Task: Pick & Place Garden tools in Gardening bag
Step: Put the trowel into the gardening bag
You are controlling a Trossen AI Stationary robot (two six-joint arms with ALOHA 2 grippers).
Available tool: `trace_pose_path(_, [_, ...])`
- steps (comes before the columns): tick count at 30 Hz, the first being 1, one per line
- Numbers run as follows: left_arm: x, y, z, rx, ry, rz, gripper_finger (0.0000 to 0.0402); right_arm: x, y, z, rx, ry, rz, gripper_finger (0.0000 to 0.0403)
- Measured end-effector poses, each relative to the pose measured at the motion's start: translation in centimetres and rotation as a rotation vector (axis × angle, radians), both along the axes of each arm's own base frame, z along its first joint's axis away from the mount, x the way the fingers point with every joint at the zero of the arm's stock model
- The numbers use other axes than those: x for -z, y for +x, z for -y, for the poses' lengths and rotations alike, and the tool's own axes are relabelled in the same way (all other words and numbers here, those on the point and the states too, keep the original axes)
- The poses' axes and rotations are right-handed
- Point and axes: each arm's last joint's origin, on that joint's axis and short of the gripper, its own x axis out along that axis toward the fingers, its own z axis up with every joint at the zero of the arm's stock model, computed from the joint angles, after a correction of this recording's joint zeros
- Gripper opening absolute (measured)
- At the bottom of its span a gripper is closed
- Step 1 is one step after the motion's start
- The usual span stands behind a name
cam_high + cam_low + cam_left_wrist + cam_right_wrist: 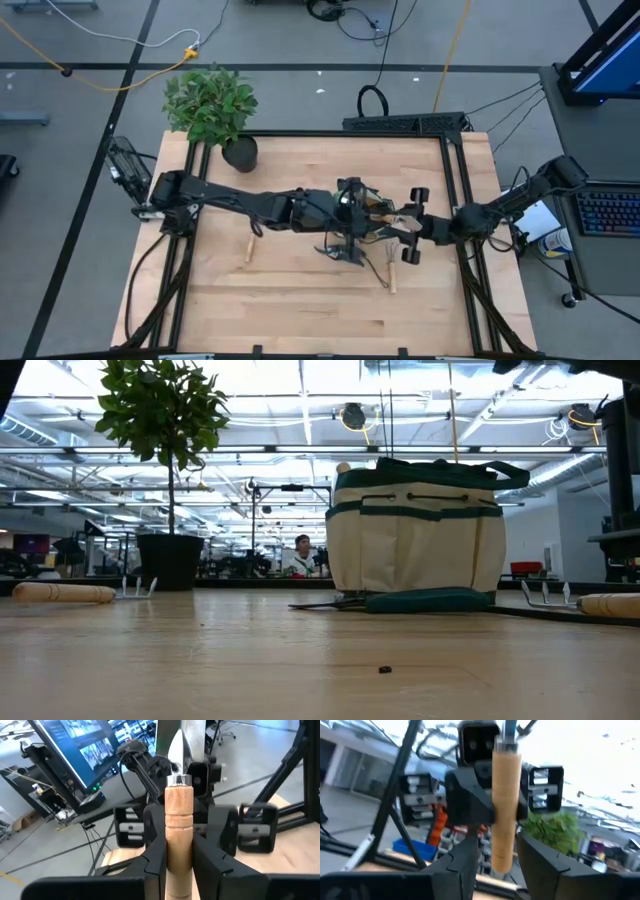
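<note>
Wooden trowel handle clamped in left gripper, right gripper part open around the same handle

Around one gardening bag: two wooden-handled tools lying on the bench, one potted plant, and two grippers, only the left clamping the one wooden handle between them.

Light wood table w/ potted plant at back, gardening bag mid, wooden-handled tools lying either side.
</note>
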Motion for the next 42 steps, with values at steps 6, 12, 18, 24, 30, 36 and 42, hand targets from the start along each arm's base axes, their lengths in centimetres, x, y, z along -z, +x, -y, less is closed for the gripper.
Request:
trace_pose_path(6, [0.9,0.8,0.2,0.029,0.027,0.014,0.0065,0.3,0.3,0.6,0.038,0.006,-0.028,0.0153])
trace_pose_path(12, [0.2,0.9,0.2,0.037,0.026,0.085,0.0065,0.6,0.7,1.3,0.066,0.03,-0.06,0.0183])
trace_pose_path(18, [0.1,0.9,0.2,0.045,0.018,0.094,0.0065,0.2,0.7,1.5,0.013,-0.011,-0.012,0.0161])
trace_pose_path(24, [0.2,0.9,0.3,0.038,0.024,0.092,0.0065,0.5,0.8,1.4,-0.041,0.008,-0.039,0.0131])
trace_pose_path(30, [0.5,1.1,0.1,0.028,0.027,0.084,0.0065,0.6,0.8,1.4,-0.052,0.03,-0.047,0.0133])
trace_pose_path(36, [0.5,1.1,0.2,0.026,0.026,0.086,0.0065,0.2,0.7,1.2,-0.111,0.0,-0.006,0.0165])
trace_pose_path(42, [0.7,1.2,0.2,0.024,0.026,0.09,0.0065,-0.2,0.5,1.2,-0.112,-0.008,0.036,0.0172])
